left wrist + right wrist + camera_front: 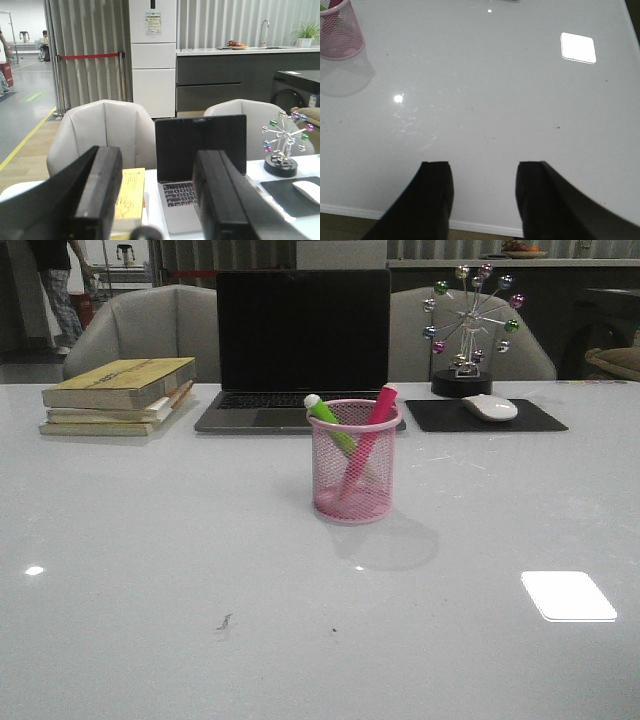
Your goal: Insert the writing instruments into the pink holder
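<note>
Nearest, the right gripper (482, 192) hangs over the bare table (150, 620) edge, jaws apart and holding nothing. Beyond it stands the pink holder (355, 465), upright, with the green marker (330, 423) and pink marker (368, 435) leaning inside, tips above its rim. Behind the holder sits a laptop (300, 345). The left gripper (157, 200) is raised, jaws spread, empty, facing the laptop.

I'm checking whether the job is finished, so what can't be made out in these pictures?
- Front view: both arms out of frame.
- Front view: lower ends of the green marker and pink marker blurred behind the pink holder mesh.
- Right wrist view: holder cut off by the picture's edge.
- Left wrist view: holder not visible.
</note>
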`<state>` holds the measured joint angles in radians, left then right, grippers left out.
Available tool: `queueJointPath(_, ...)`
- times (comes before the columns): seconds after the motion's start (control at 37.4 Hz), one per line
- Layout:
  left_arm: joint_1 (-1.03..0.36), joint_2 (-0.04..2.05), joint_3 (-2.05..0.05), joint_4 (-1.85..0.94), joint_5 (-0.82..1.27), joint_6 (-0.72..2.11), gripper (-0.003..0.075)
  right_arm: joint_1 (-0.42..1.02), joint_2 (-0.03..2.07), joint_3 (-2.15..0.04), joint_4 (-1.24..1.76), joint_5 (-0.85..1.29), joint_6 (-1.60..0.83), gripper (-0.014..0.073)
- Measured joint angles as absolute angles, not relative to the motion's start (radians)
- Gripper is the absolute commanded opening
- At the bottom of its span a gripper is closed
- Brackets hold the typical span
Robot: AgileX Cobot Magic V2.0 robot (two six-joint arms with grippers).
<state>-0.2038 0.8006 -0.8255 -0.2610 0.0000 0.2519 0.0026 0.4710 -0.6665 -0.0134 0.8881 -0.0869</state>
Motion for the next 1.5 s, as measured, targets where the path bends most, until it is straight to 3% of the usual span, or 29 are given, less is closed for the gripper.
queueJointPath(0.24, -0.201, 0.418, -0.575, -0.261, 0.085, 0.252, 0.0393, 0.003, 0.471, -0.667, -0.013, 0.888, -0.087, 0.0416)
queueJointPath(0.4, -0.201, 0.263, -0.529, -0.259, 0.143, 0.252, 0.0393, 0.003, 0.471, -0.667, -0.013, 0.888, -0.087, 0.0416)
queueJointPath(0.94, -0.201, 0.214, -0.525, -0.257, 0.214, 0.252, 0.0393, 0.003, 0.471, -0.667, -0.013, 0.888, -0.087, 0.0412)
queueJointPath(1.04, -0.201, 0.214, -0.525, -0.257, 0.214, 0.252, 0.0393, 0.003, 0.471, -0.667, -0.013, 0.888, -0.087, 0.0346)
queueJointPath(1.36, -0.201, 0.214, -0.525, -0.257, 0.214, 0.252, 0.0393, 0.003, 0.471, -0.667, 0.009, 0.888, -0.087, 0.0022)
queueJointPath(1.5, -0.201, 0.214, -0.525, -0.257, 0.214, 0.252, 0.0393, 0.003, 0.471, -0.667, 0.045, 0.888, -0.087, 0.0023)
